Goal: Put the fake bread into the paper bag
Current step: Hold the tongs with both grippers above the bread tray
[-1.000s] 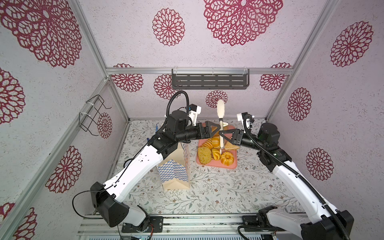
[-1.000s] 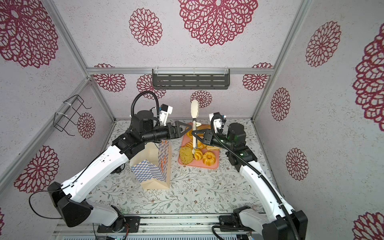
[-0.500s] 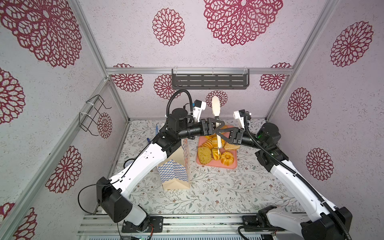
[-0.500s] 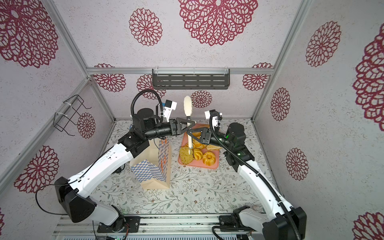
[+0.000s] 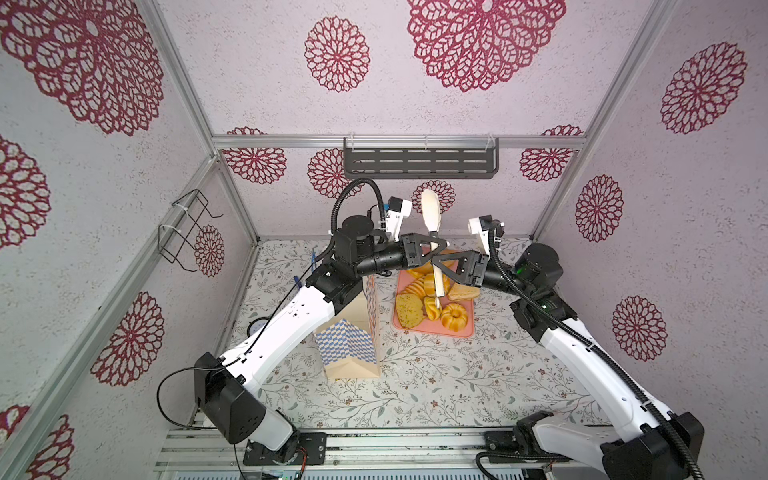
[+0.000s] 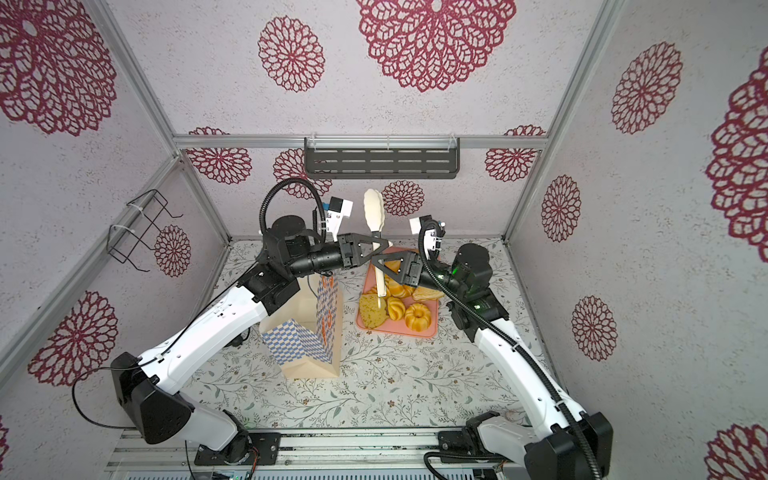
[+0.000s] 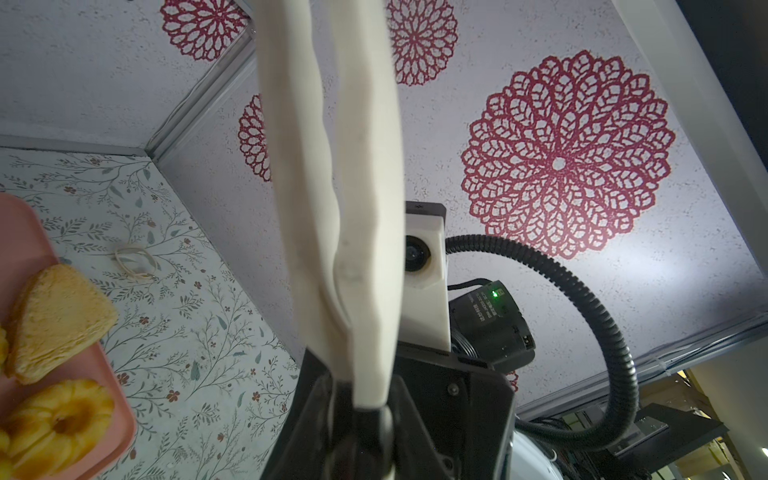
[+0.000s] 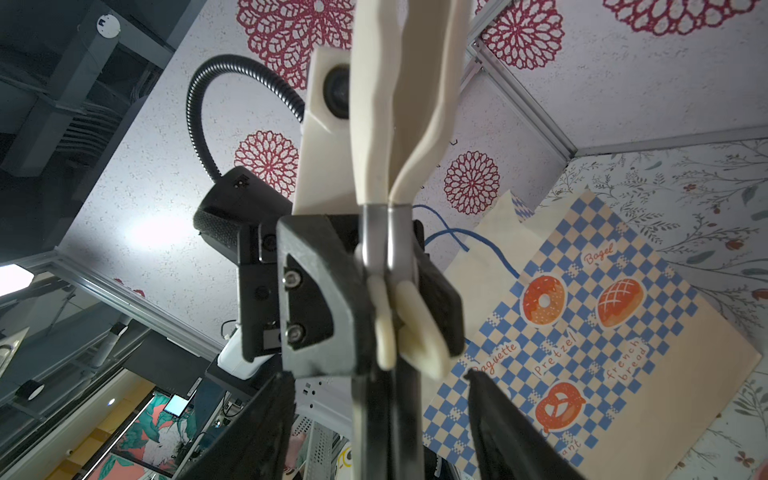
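Cream plastic tongs (image 5: 432,216) stand upright in both top views, over the far end of a pink tray (image 5: 432,333). The left gripper (image 5: 434,245) is clamped on them about mid-length. The right gripper (image 5: 437,264) sits just below it, tip to tip. The fake bread (image 5: 454,316) lies on the tray: glossy golden ridged ring bun, green-speckled slice, triangular sandwich. The tongs' lower end hangs in front of the rolls. The paper bag (image 5: 347,345) stands just left of the tray, with blue-and-white check and a plain cream base. The left arm (image 5: 291,320) passes in front of its top. Floral-print surface (image 5: 436,382).

Left wrist view: the tongs' two matte blades fill the middle and hide part of the right arm's white camera housing (image 7: 424,266). Sandwich and ring bun lie on the tray; a rubber band (image 7: 135,259) lies on the surface beyond.

Right wrist view: the left gripper's fingers (image 8: 316,299) are pressed onto the tongs below a metal band (image 8: 386,232). The right gripper's own fingers (image 8: 257,436) stand apart, either side of the tongs. The bag is behind, printed with a doughnut, a bun and a pretzel, with blue cord handles (image 8: 457,241).
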